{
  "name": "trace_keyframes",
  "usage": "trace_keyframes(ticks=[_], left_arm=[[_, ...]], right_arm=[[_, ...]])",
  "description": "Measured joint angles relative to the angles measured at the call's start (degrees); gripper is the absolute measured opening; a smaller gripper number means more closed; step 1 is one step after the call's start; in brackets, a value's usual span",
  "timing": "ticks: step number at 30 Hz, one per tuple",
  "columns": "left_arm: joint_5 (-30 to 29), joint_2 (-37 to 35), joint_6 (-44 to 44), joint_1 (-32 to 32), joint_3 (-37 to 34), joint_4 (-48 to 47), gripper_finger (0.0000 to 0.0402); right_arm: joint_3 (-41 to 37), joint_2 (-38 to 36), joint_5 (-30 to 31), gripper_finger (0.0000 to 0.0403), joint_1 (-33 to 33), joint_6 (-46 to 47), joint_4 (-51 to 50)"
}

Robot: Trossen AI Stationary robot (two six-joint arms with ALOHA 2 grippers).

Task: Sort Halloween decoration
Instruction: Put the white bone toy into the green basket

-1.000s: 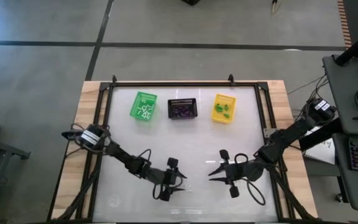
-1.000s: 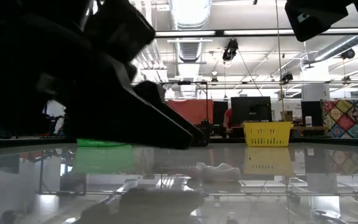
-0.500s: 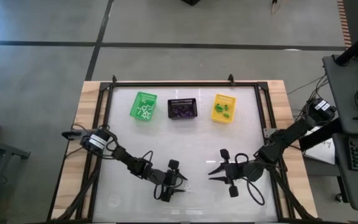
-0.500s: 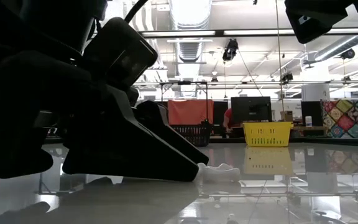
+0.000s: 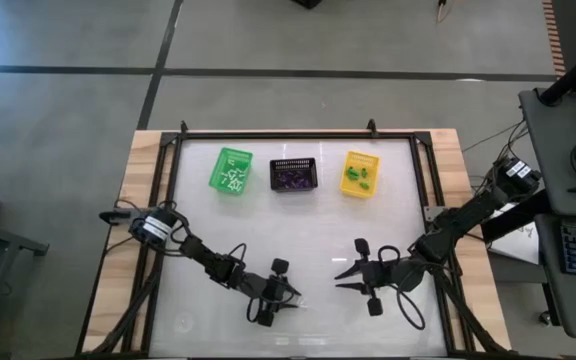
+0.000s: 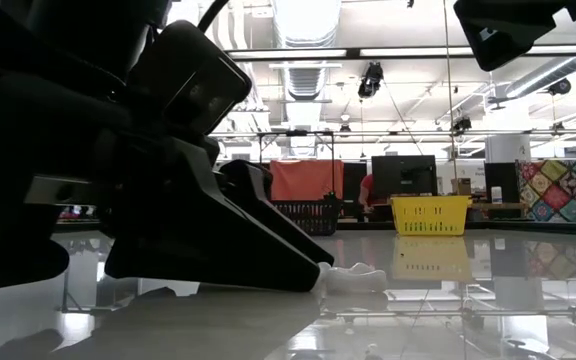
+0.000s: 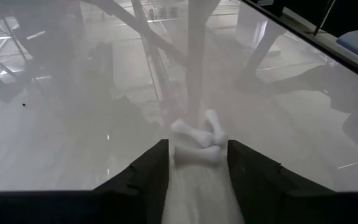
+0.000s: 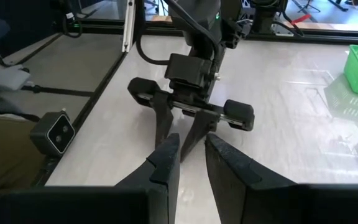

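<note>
I have the left end effector down on the table near its front edge, fingers partly spread around three white bone-shaped decorations lying close together between the tips, not yet gripped. To pinch one cleanly I'd keep the tips touching the table, centre the piece, then squeeze slowly. The right end effector waits nearby, narrowly parted and holding nothing.

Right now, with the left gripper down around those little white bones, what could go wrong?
1. The left gripper straddles three white bone trinkets close together; closing may catch several, or pinch one and flick the others away.
2. Its fingers sit low on the glossy table, so a trinket could slip out.
3. The right gripper waits nearby; lifting toward it risks contact.
</note>
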Motion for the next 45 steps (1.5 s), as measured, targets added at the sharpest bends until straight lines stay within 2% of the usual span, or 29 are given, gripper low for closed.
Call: trace_keyframes(ticks=[5, 19, 25, 29, 34, 39, 42, 45], left_arm=[[0.0, 0.0, -0.2, 0.0, 0.0, 0.0, 0.0117], [-0.7, -2.0, -0.5, 0.3, -0.9, -0.4, 0.0091], [-2.9, -8.3, -1.6, 1.4, -6.2, -0.2, 0.009], [-9.0, -17.1, -3.3, 2.6, -11.3, -1.5, 0.009], [-20.8, -32.0, -10.3, 6.2, -17.6, -13.6, 0.009], [-32.7, -47.8, -21.7, 13.4, -20.8, -38.3, 0.009], [-33.3, -55.4, -26.6, 20.4, -20.6, -51.5, 0.0088], [-29.2, -59.9, -26.8, 28.6, -18.4, -60.6, 0.0087]], right_arm=[[0.0, 0.0, 0.0, 0.0068, 0.0, 0.0, 0.0], [0.0, 0.0, 0.0, 0.0068, 0.0, 0.2, 0.0], [0.0, 0.0, -0.1, 0.0068, 0.0, 0.2, 0.0], [0.0, 0.0, 0.0, 0.0068, 0.0, 0.5, 0.0], [0.0, 0.0, 4.2, 0.0068, 0.0, 0.8, 0.0], [0.0, 0.0, 7.4, 0.0068, -0.2, 0.7, 0.0], [0.0, 0.0, 7.5, 0.0068, -0.6, 0.7, 0.0], [0.0, 0.0, 7.5, 0.0068, -1.0, 0.7, 0.0]])
